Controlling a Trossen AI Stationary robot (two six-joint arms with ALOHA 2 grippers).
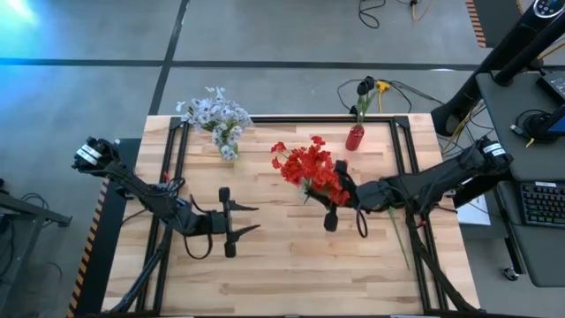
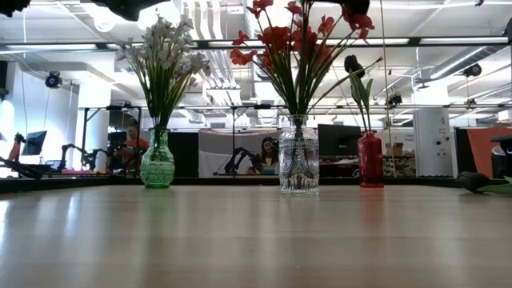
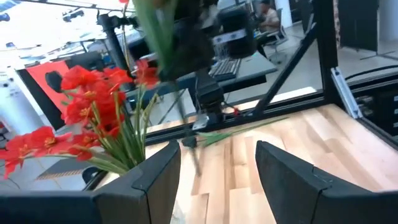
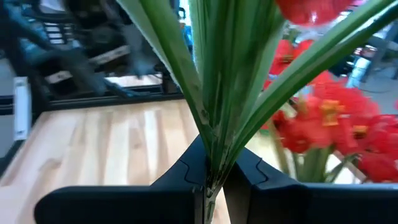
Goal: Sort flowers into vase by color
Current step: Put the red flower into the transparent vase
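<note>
sorting looks mostly done: white flowers [image 2: 164,50] sit in the green vase [image 2: 158,163], red flowers [image 2: 282,38] in the clear vase [image 2: 298,166], a dark bloom [image 2: 354,64] in the red vase [image 2: 370,159]. right tool [image 4: 212,177] is pinched on a red-flowered stem [image 4: 214,93] beside the clear vase; one stem [image 1: 399,231] lies on the worktop [image 1: 291,256]. left tool [image 1: 237,218] is spread, empty, mid-worktop.

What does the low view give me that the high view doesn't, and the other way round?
Only the low view shows the glass vases side-on: a green glass vase, a clear cut-glass vase and a slim red vase, with people at desks behind. Only the high view shows both arms: the left claw open over bare wood, the right claw shut on a red flower spray. Both show the white flower bunch.
</note>
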